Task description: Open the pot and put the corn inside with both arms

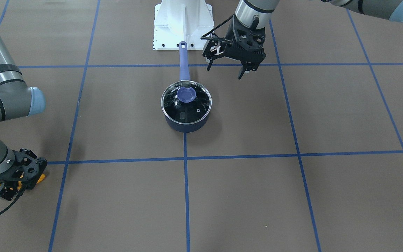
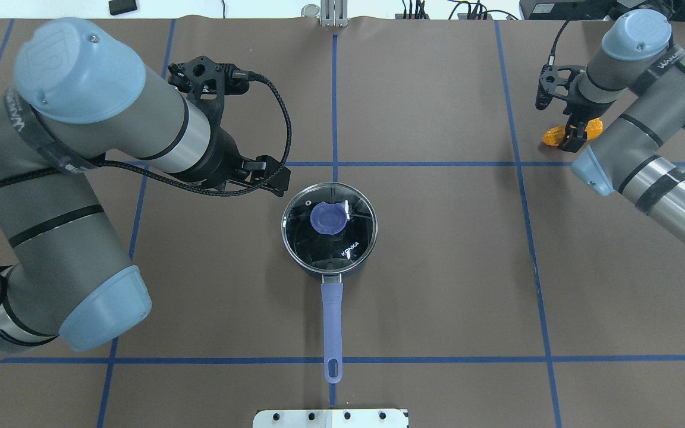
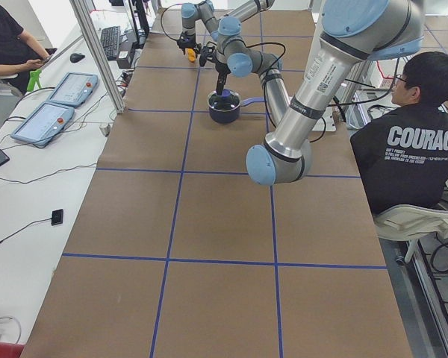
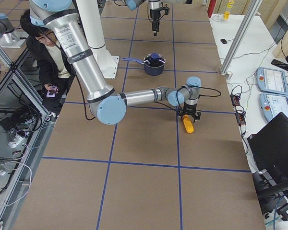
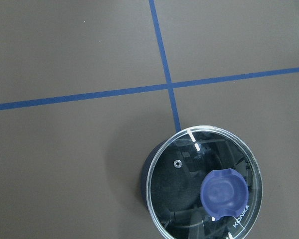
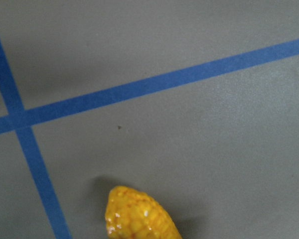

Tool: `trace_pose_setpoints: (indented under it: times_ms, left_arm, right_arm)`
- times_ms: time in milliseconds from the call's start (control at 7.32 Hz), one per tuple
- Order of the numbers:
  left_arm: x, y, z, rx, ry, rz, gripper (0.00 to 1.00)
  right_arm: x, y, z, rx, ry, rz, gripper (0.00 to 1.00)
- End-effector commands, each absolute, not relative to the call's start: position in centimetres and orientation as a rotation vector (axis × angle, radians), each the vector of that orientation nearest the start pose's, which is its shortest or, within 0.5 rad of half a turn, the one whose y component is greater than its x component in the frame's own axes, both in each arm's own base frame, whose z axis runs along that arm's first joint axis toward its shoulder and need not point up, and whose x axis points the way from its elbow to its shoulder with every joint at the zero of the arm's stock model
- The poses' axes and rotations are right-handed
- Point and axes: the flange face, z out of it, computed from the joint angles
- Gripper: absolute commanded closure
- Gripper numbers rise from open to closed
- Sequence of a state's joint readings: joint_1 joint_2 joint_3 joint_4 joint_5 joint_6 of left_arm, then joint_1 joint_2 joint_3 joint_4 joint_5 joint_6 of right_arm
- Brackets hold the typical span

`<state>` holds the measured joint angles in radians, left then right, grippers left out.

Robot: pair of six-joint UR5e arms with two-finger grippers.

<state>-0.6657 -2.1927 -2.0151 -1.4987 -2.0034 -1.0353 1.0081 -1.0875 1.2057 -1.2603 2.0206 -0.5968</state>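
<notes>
The pot (image 1: pixel 185 124) stands mid-table with its glass lid (image 1: pixel 187 105) on and its handle (image 1: pixel 184 64) pointing at the robot base. It also shows in the overhead view (image 2: pixel 329 261) and the left wrist view (image 5: pixel 144 174). My left gripper (image 1: pixel 224 71) is open and empty. It hangs above the table beside the pot, near the handle's side (image 2: pixel 277 177). My right gripper (image 2: pixel 574 139) is down over the corn (image 2: pixel 553 135), which lies on the table far from the pot. The corn's ends stick out on both sides (image 1: pixel 40 179). I cannot tell whether the fingers grip it.
The white base mount (image 1: pixel 182 24) stands just beyond the handle's end. Blue tape lines cross the brown table cover. A seated person (image 3: pixel 414 149) is beside the robot. Tablets (image 3: pixel 52 119) lie on the side bench.
</notes>
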Motion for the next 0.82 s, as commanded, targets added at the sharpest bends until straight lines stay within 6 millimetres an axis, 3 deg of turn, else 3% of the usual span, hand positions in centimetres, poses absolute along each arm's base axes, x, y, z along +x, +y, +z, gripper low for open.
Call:
trace_pose_setpoints:
  times_ms: [0,410,683]
  left_arm:
    - [38.9,-42.2,13.0,0.226,1.03,0.097,0.02]
    - [38.9,-42.2,13.0,0.226,1.03,0.097,0.02]
    - [38.9,-42.2,13.0,0.226,1.03,0.097,0.02]
  right_arm:
    - [-30.7,-65.2,53.5,0.452,-0.463,-1.217,0.34]
    - [-30.8,-65.3,53.5,0.448,-0.463,-1.215,0.67]
    - [-30.4,-66.2,52.1,0.453,-0.478,-1.177,0.73]
